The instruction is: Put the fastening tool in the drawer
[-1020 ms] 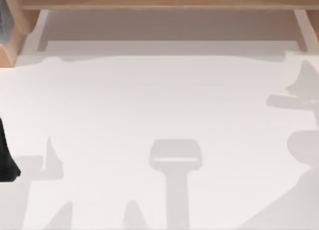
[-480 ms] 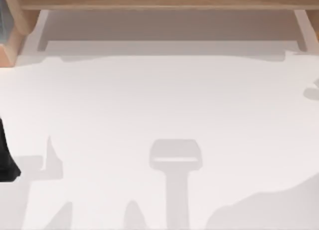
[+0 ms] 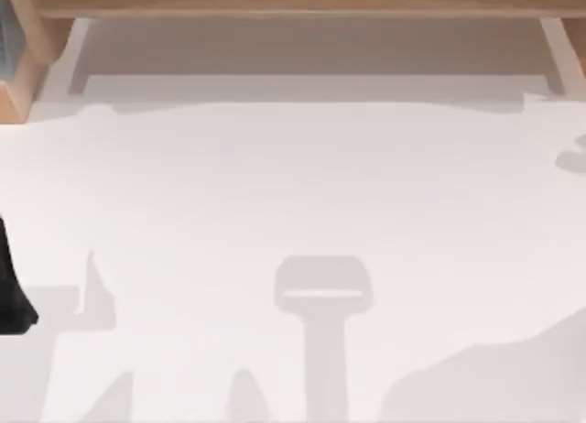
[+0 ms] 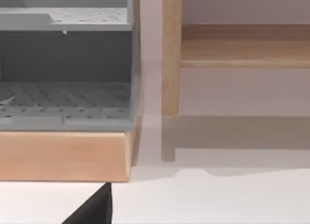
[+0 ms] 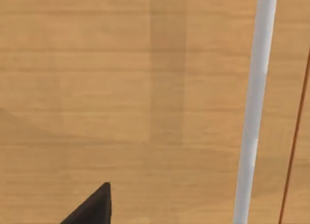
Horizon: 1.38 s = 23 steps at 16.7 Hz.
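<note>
Grippers' fingers cannot be told; left arm (image 3: pixel 13 286) cut off at table (image 3: pixel 293 194) edge

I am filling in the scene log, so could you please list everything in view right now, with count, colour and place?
Table: one, white, spanning the top view, crossed by grey shadows.
Wooden frame: one, light brown, along the table's far edge.
Wooden post: one, light brown, upright beside the shelving in the left wrist view.
Grey shelving: one, perforated, on a wooden base at the table's far left.
Wooden panel: one, light brown, close before the right wrist camera.
White bar: one, running across that panel.
Left arm: one, black, at the table's left edge.
</note>
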Available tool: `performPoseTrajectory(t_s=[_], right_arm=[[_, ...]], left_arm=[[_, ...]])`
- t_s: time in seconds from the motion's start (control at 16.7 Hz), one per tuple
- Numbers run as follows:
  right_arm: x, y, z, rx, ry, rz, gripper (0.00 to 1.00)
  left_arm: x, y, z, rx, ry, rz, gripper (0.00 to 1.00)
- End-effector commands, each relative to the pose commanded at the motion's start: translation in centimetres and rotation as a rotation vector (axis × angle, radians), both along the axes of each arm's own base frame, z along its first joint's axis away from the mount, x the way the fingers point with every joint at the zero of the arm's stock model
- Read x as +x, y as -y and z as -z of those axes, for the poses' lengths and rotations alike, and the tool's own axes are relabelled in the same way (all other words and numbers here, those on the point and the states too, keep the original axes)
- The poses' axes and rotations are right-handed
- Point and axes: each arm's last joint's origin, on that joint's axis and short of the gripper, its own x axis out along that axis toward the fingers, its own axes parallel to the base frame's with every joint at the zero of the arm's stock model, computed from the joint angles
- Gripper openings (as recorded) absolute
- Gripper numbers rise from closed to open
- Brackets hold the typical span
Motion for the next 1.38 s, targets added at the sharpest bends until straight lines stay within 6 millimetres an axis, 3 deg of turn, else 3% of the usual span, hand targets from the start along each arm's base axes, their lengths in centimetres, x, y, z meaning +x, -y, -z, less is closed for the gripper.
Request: performPoseTrajectory(t_s=[0.36, 1.14, 1.38], right_arm=[[0.93, 0.04, 0.03, 0.0, 0.0, 0.0, 1.0], [0.93, 0.04, 0.03, 0.0, 0.0, 0.0, 0.02], [0.93, 0.04, 0.03, 0.0, 0.0, 0.0, 0.0]], left_arm=[[0.0, 0.0, 0.0, 0.0, 0.0, 0.0, 1.0], [0.0, 0.0, 0.0, 0.0, 0.0, 0.0, 1.0], [0.0, 0.0, 0.0, 0.0, 0.0, 0.0, 1.0]])
